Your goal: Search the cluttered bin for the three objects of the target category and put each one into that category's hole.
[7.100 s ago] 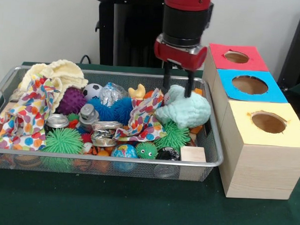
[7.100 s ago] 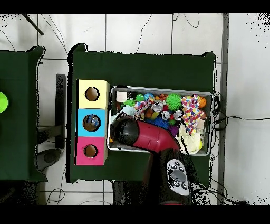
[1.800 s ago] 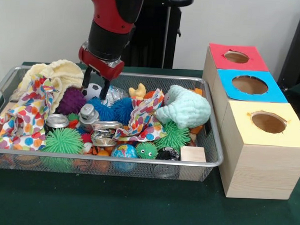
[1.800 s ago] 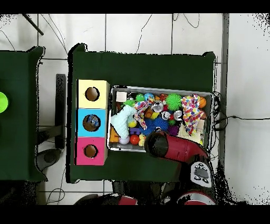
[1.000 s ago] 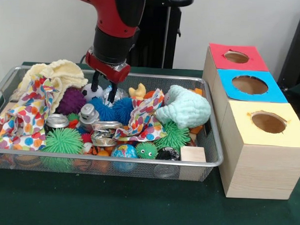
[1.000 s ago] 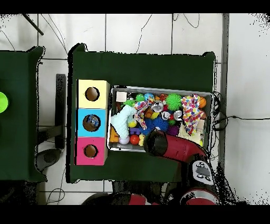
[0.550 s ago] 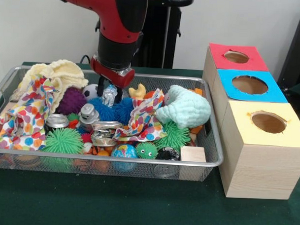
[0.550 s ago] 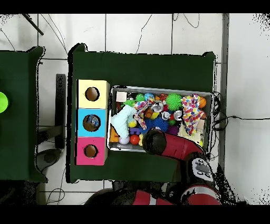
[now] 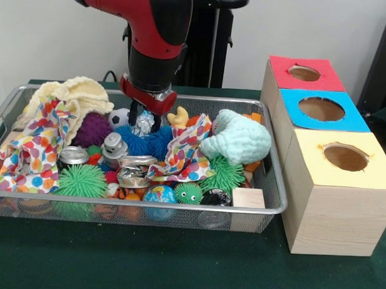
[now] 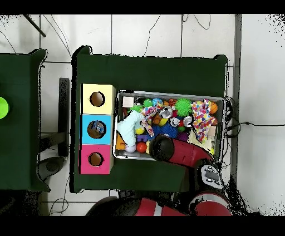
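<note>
We saw the gripper [image 9: 143, 122] with jaws straddling a crinkly clear bottle [image 9: 144, 122], not visibly clamped; thin plastic might've slipped, or blue spiky ball [image 9: 156, 141] snagged.

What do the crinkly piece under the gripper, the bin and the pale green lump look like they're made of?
The crinkly piece, between the gripper fingers, looks like thin clear plastic: see-through, wrinkled, glinting. The bin is silver wire mesh with a thick metal rim, by its open grid and shine. The pale green lump seems to be soft knitted or fleecy cloth, matte and nubbly.
</note>
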Robot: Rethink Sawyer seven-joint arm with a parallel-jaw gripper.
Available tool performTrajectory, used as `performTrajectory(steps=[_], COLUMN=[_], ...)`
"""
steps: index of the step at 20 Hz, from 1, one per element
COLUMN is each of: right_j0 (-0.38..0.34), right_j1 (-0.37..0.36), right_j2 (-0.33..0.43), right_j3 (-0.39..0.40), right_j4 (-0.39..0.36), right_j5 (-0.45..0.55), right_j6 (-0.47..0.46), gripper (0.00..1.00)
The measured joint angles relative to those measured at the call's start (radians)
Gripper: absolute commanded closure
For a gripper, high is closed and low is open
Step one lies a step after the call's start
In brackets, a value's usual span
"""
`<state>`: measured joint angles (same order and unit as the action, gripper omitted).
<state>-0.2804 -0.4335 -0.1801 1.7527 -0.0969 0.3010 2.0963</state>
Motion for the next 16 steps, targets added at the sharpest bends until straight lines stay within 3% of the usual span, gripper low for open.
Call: performTrajectory(steps=[16], right_j0=[0.038], right_j1=[0.086], right_j2=[-0.018], right_j3=[-0.076], right_j4=[0.024], right_j5=[0.171], right_j6=[0.0], gripper=[0.0])
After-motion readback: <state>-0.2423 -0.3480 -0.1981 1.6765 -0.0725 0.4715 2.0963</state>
